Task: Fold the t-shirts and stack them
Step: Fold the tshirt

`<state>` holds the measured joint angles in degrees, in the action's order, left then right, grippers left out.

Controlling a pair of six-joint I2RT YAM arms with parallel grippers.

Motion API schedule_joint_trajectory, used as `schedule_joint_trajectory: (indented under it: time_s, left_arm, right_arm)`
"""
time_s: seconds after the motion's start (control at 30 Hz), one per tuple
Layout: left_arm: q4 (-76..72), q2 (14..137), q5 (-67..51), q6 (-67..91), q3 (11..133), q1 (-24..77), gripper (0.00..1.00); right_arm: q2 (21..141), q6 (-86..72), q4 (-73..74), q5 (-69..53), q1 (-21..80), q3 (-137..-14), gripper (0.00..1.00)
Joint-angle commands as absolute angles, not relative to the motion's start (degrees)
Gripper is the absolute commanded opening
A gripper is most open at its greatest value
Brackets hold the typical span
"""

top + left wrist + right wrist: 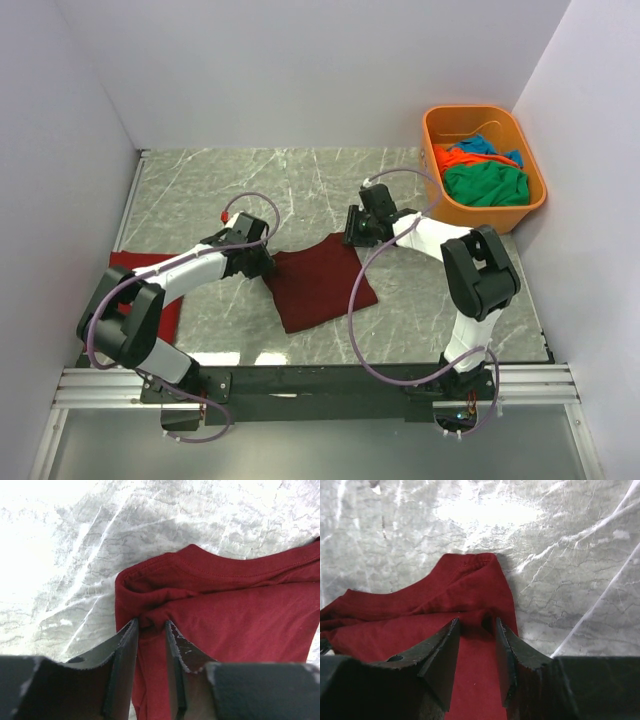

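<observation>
The dark maroon t-shirt (322, 288) lies partly folded in the middle of the table. My left gripper (265, 264) is at its left corner and closing on a bunched fold of the cloth, as the left wrist view (151, 625) shows, with the shirt (240, 605) spreading to the right. My right gripper (352, 238) is at the shirt's far right corner, its fingers close together on a raised fold (477, 622) of the maroon cloth (420, 605). A bright red t-shirt (150, 290) lies flat at the left, partly under my left arm.
A rigid orange tub (532, 205) stands at the back right and holds green (485, 183), orange (455, 158) and blue (480, 145) shirts. White walls close the table on the left, back and right. The marble tabletop (250, 185) shows behind the maroon shirt.
</observation>
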<state>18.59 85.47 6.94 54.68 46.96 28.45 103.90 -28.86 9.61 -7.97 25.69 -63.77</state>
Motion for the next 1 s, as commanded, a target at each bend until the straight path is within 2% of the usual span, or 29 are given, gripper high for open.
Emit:
schedule_joint_trajectory:
  time_s: [0.0, 0.17, 0.27, 0.37, 0.47, 0.57, 0.6, 0.67, 0.8, 0.97]
  left_arm:
    - [16.5, 86.1, 6.9, 53.4, 49.3, 28.1, 0.33]
    - [15.6, 85.5, 6.6, 53.3, 48.6, 27.6, 0.29]
    - [15.5, 86.0, 6.2, 53.3, 49.0, 27.3, 0.23]
    - [14.9, 85.6, 6.1, 53.0, 49.1, 27.2, 0.18]
    - [14.6, 85.7, 6.0, 52.6, 49.1, 26.8, 0.16]
    - [14.5, 85.1, 6.0, 52.4, 49.1, 26.6, 0.09]
    - [14.7, 84.6, 6.0, 52.4, 49.1, 26.5, 0.04]
    - [14.7, 83.7, 6.2, 52.1, 49.1, 26.5, 0.01]
    - [15.3, 80.3, 7.5, 51.7, 48.9, 26.1, 0.01]
    - [13.5, 80.7, 5.2, 51.4, 46.9, 21.7, 0.01]
  right_arm:
    - [104.8, -28.8, 8.6, -7.9, 25.8, -66.4, 0.42]
    - [105.1, -29.2, 8.4, -8.1, 25.8, -66.6, 0.41]
    - [105.3, -29.4, 8.3, -8.3, 25.8, -66.7, 0.37]
    - [105.2, -29.6, 8.3, -8.4, 25.8, -66.8, 0.28]
    - [105.5, -29.8, 8.6, -8.5, 25.8, -67.5, 0.14]
    - [104.9, -29.8, 8.6, -8.4, 25.8, -67.8, 0.06]
    - [104.6, -29.9, 8.8, -8.2, 25.8, -67.7, 0.01]
    - [102.8, -30.1, 8.6, -7.7, 25.8, -67.2, 0.00]
    - [100.5, -30.2, 7.7, -6.1, 25.8, -66.9, 0.00]
    - [104.7, -30.1, 7.3, -5.7, 25.5, -70.2, 0.00]
